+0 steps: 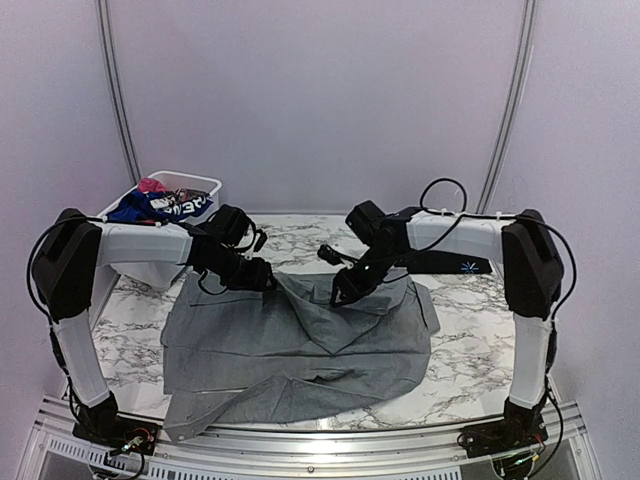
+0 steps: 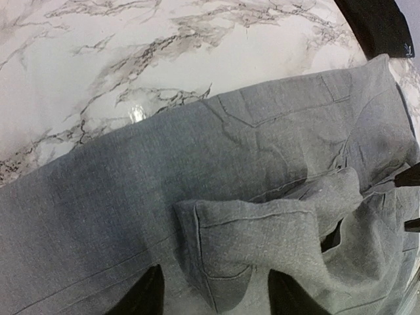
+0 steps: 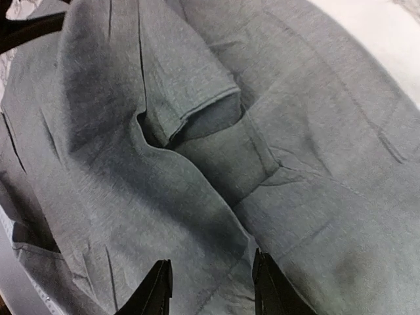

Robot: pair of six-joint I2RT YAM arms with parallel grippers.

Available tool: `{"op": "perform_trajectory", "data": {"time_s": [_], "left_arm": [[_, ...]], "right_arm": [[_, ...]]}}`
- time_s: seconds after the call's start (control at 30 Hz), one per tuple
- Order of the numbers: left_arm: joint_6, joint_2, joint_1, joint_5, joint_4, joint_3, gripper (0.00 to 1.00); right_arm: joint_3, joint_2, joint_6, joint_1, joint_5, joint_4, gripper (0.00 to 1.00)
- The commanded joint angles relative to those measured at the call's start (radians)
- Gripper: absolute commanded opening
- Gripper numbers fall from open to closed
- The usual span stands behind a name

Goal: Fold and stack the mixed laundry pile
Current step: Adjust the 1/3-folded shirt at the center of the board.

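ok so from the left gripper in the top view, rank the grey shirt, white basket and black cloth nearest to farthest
1. grey shirt, right under the left gripper
2. white basket, behind it at the far left
3. black cloth, across the table on the right

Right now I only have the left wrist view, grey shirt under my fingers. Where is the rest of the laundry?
Observer: In the white basket at the table's far left corner. A blue garment and a pink garment show over its rim.
Operator: Where is the right gripper?
Observer: The right gripper is beside the left gripper, near the grey shirt's far edge, jaws apart.
Operator: How does the shirt lie nearer the bases?
Observer: It is spread out, and its near left corner reaches the table's front edge.
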Motion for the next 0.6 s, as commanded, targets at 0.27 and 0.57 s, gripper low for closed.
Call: {"op": "perform_trajectory", "data": {"time_s": [0.27, 0.57], "left_arm": [[0.000, -0.014, 0.000, -0.019, -0.032, -0.037, 0.67], [0.022, 0.002, 0.000, -0.024, -0.034, -0.040, 0.67]], "right_arm": [[0.141, 0.138, -0.087, 0.050, 0.183, -0.067, 0.34], [0.177, 0.150, -0.092, 0.052, 0.219, -0.064, 0.34]]}}
